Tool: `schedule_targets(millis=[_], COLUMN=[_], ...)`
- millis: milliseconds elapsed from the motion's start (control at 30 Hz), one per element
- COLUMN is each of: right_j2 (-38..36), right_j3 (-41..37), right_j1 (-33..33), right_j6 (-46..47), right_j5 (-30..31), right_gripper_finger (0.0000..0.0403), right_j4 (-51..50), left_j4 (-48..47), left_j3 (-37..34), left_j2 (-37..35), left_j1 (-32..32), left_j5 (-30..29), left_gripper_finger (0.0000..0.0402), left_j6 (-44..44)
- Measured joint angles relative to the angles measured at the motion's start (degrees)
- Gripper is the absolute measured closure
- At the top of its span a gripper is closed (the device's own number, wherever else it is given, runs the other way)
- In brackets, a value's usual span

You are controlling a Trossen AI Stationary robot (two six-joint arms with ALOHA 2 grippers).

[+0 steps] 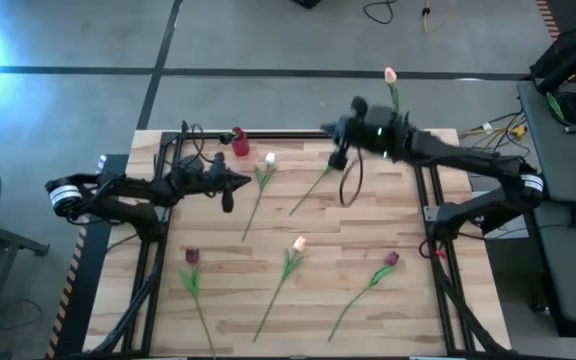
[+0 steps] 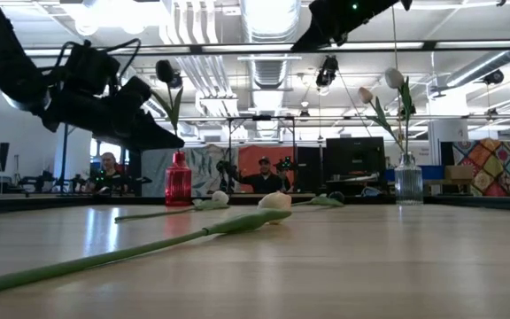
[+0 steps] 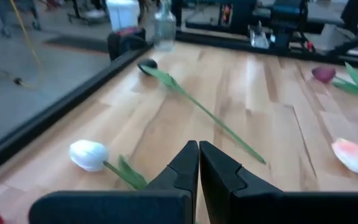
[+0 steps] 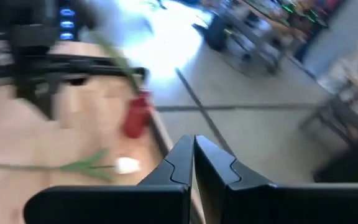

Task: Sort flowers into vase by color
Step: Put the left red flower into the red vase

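Observation:
Several artificial tulips lie flat on the wooden table: a white one (image 1: 269, 158) (image 3: 87, 154), a peach one (image 1: 299, 243), two maroon ones (image 1: 192, 257) (image 1: 392, 259), and a dark-headed one (image 3: 146, 64) whose stem (image 1: 313, 190) runs toward my right gripper. A red vase (image 1: 239, 143) (image 2: 177, 182) at the far edge holds a dark tulip (image 2: 165, 71). A clear vase (image 2: 407, 182) holds pale tulips (image 1: 390, 75). My left gripper (image 1: 233, 186) (image 3: 198, 158) hovers shut near the white tulip. My right gripper (image 1: 338, 157) (image 4: 193, 155) is shut above the far edge, holding nothing.
Black frame rails (image 1: 158, 250) run along the table's left and right sides. A black cable loop (image 1: 351, 182) hangs from the right arm over the table. People (image 2: 264, 173) sit in the room beyond the far edge. Bare wood (image 1: 368, 225) lies between the flowers.

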Motion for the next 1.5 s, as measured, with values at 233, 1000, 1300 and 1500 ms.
schedule_targets(millis=[233, 1000, 1300, 1500], right_j2=[-1.0, -2.6, -2.4, -2.4], right_j3=[-11.6, -29.4, -33.1, -33.2], right_j1=[6.6, 24.4, 25.0, 25.0], right_j6=[-0.6, 8.0, 8.4, 8.3], right_j5=[0.1, -0.1, 0.1, 0.1], right_gripper_finger=[0.0394, 0.0394, 0.0394, 0.0394], right_j4=[14.4, 25.7, 31.3, 31.2], left_j4=[-12.8, -45.9, -56.4, -69.3], left_j3=[4.8, 16.4, 16.3, 17.1], left_j2=[0.0, 0.0, -1.2, -5.6], left_j1=[-6.2, -17.8, -22.1, -26.7], left_j5=[-9.7, -20.2, -23.5, -24.9], left_gripper_finger=[0.0402, 0.0402, 0.0402, 0.0402], left_j6=[1.8, -17.5, -20.7, -23.9])
